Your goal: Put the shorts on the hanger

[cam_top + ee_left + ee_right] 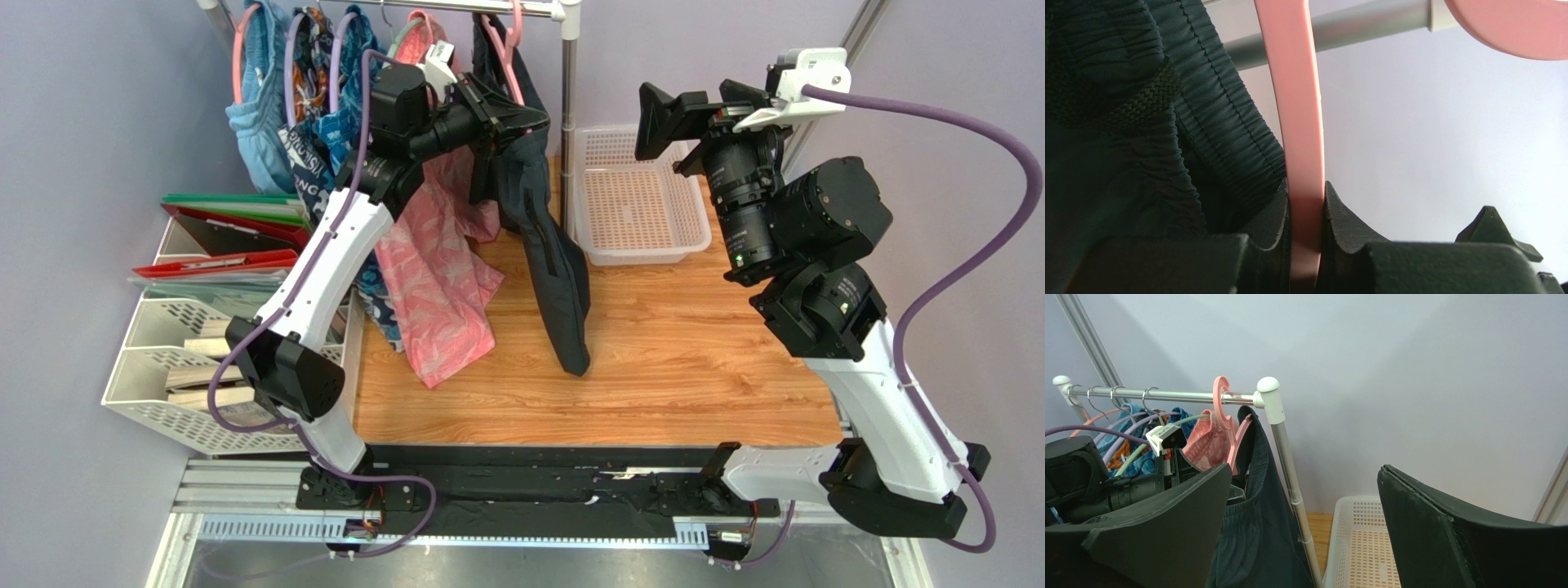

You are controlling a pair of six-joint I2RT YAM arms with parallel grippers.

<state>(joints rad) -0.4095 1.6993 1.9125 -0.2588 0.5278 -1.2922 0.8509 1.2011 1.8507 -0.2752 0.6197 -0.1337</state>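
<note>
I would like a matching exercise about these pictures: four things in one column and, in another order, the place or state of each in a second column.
1. left tool
2. right tool
3. shorts
4. white basket

a. stands on the wooden table
b. shut on the pink hanger
c. open, holding nothing
d. black, hanging down from the rail

Pairs: 1-b; 2-c; 3-d; 4-a

From table centre in the top view, I note open board (pixel 724 355) from 3 to 7 o'clock. The hanging shorts (pixel 552 245) and rack post (pixel 568 110) block 11 to 12. The white basket (pixel 644 255) occupies 1. The pink leaf-print garment (pixel 436 288) and file trays (pixel 184 337) crowd 9 to 10.
</note>
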